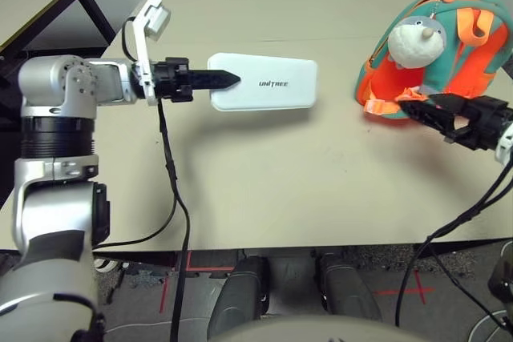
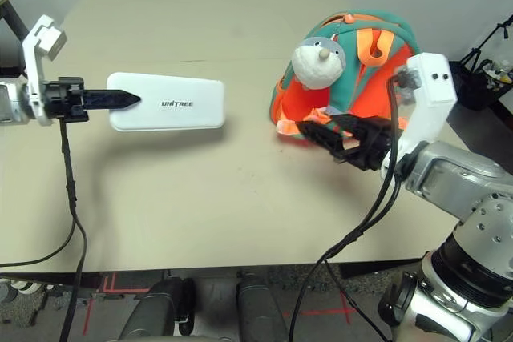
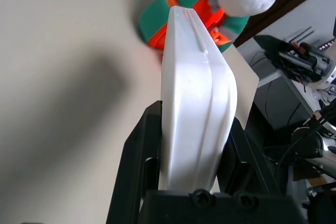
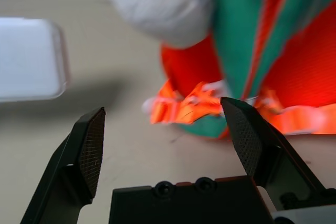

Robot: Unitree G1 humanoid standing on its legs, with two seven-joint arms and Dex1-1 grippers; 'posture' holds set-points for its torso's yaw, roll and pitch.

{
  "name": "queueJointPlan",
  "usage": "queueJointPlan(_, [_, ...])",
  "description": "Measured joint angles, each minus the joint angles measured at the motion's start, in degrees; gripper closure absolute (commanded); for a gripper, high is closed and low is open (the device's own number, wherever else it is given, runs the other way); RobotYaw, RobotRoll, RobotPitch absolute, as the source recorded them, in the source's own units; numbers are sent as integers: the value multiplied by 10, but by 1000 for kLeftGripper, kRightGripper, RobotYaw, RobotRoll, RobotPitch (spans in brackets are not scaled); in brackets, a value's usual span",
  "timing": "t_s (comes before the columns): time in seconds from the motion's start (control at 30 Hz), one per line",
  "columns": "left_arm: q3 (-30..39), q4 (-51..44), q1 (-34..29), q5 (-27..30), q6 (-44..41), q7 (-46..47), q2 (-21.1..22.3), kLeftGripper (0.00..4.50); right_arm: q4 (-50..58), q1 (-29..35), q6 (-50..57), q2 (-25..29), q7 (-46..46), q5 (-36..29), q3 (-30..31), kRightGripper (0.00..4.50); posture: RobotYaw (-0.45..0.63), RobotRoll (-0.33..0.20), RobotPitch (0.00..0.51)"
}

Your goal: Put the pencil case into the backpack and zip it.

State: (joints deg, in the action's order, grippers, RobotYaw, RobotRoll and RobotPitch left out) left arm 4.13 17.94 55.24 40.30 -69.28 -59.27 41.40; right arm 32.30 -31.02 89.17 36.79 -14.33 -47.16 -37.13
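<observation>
Pencil case (image 1: 263, 82) hangs above the desk (image 1: 264, 190) in the left eye view, pinched at one short end by the left claw (image 1: 227, 79), its long body reaching out past the fingertips toward the backpack (image 1: 449, 54). It stays flat and level with no sag, so it looks like a stiff, light shell; its smooth white skin is probably slippery, and a bite nearer the middle would likely hold it steadier than this end grip.

From the right eye view, the right claw (image 2: 317, 130) hovers spread and empty just in front of the backpack's orange opening, below the plush toy (image 2: 319, 62). The backpack's cloth looks soft and floppy, so the mouth probably needs holding wide.

Seen by the left wrist camera, the case stands edge-on between the two black fingers (image 3: 137, 166), both pressing its flat faces, with the backpack well ahead of it.

Through the right wrist camera, the fingers (image 4: 92, 148) stand wide apart, an orange strap (image 4: 184, 106) lying just beyond them.
</observation>
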Motion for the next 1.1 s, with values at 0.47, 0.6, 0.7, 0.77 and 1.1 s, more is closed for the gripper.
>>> queueJointPlan(0.47, [-7,-70,-6,8,32,-32,-4,3069,-89,10,-181,-10,23,118,98,0,-97,0,140])
queueJointPlan(0.6, [-1,-93,-9,22,11,-23,2,3069,-128,16,-231,-13,20,145,121,0,-78,0,139])
queueJointPlan(0.7, [5,-110,-12,30,-2,-13,3,3069,-169,18,-278,-13,18,170,135,0,-72,0,139])
queueJointPlan(0.77, [7,-116,-17,35,-9,-6,3,3069,-190,18,-302,-14,18,184,138,0,-69,0,138])
queueJointPlan(1.1, [24,-131,-22,55,-36,26,-1,3069,-289,-1,-409,-37,9,237,174,319,-61,0,133])
